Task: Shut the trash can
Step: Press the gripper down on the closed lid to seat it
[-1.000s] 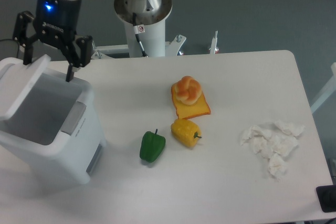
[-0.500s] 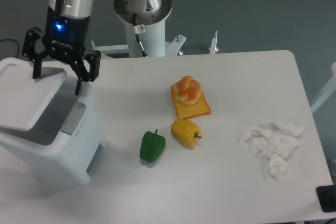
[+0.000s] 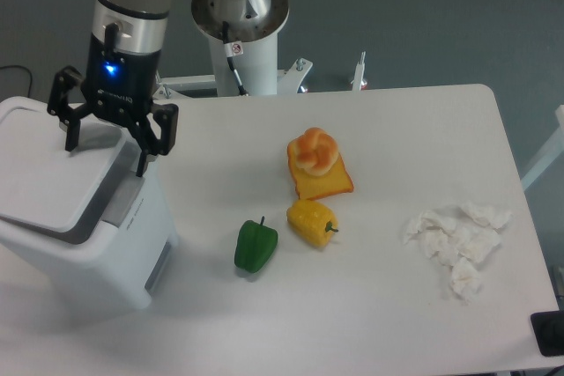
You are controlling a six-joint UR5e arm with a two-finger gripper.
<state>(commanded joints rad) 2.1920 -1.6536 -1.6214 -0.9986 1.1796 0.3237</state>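
Note:
The trash can (image 3: 97,244) is a big white boxy bin at the table's left edge, tilted toward the camera. Its flat white lid (image 3: 44,173) lies almost down over the opening, with a thin dark gap left along the right rim by the grey latch tab (image 3: 123,204). My gripper (image 3: 107,158) hangs open right above the lid's far right part. One fingertip is at the lid's back and the other is beside its right edge. Nothing is held between the fingers.
On the white table lie a green pepper (image 3: 255,246), a yellow pepper (image 3: 312,223), a bun on an orange slab (image 3: 317,165) and crumpled white tissue (image 3: 456,239) at the right. The arm's base post (image 3: 240,24) stands behind the table.
The lid has swung from raised and open down to nearly flat on the bin. The gripper has moved right and lower along with it, staying open.

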